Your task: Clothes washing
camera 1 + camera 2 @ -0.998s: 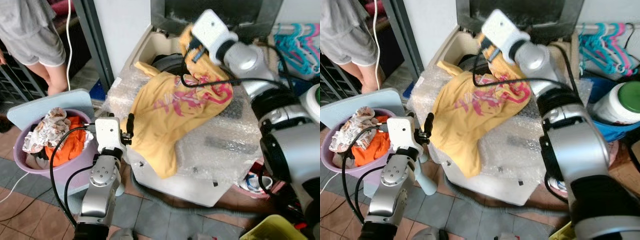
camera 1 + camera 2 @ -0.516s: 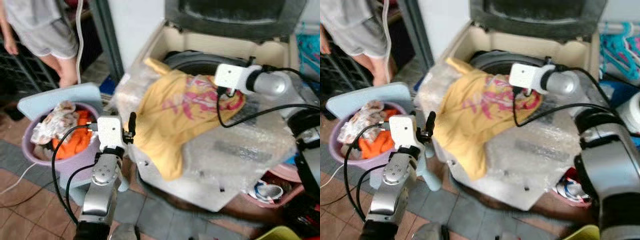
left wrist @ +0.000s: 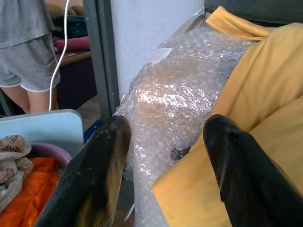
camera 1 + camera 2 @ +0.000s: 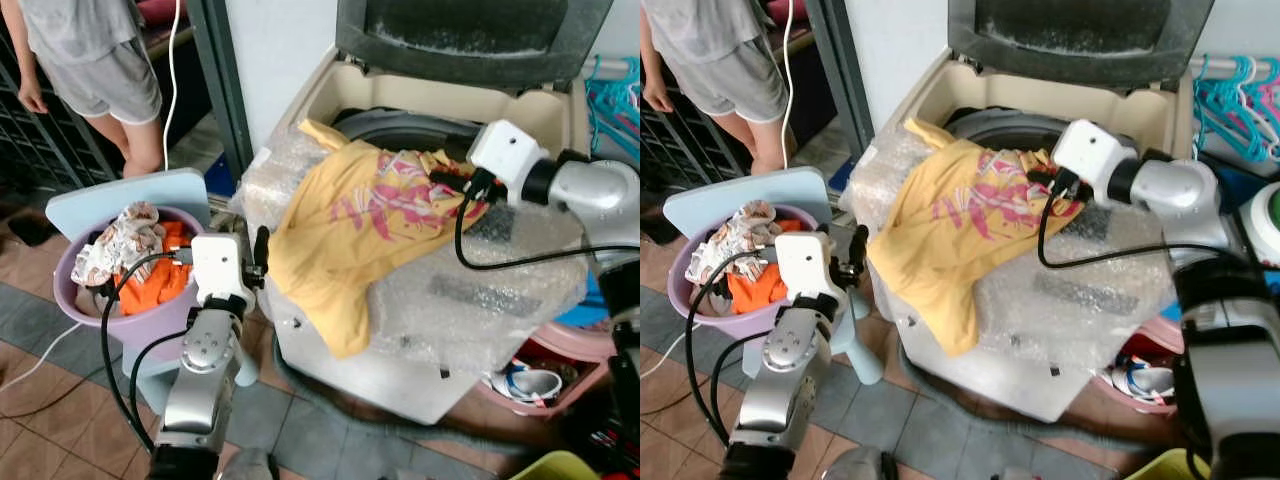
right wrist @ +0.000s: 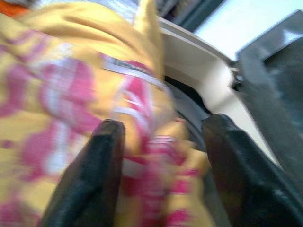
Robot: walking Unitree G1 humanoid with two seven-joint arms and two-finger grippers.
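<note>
A yellow shirt (image 4: 345,215) with pink print lies draped over the bubble-wrapped top of the washing machine (image 4: 480,300). Its lower part hangs down the front and its far end reaches the rim of the drum opening (image 4: 400,125). My right gripper (image 4: 450,182) is at that far end, open, with its fingers astride the cloth (image 5: 142,109). My left gripper (image 4: 262,243) is open by the machine's left front corner, fingers pointing level forward, close to the shirt's hanging edge (image 3: 265,156), with nothing between them.
The machine's dark lid (image 4: 470,30) stands open at the back. A lilac basket (image 4: 62,275) of clothes sits on a pale blue stool (image 4: 120,195) at the left, and a person (image 4: 100,70) stands behind it. Hangers (image 4: 620,90) and a yellow bin (image 4: 555,468) are at the right.
My right gripper has come down from near the lid to the drum's rim, and the shirt's raised end has sunk with it. The camera has shifted. The left arm has stayed put.
</note>
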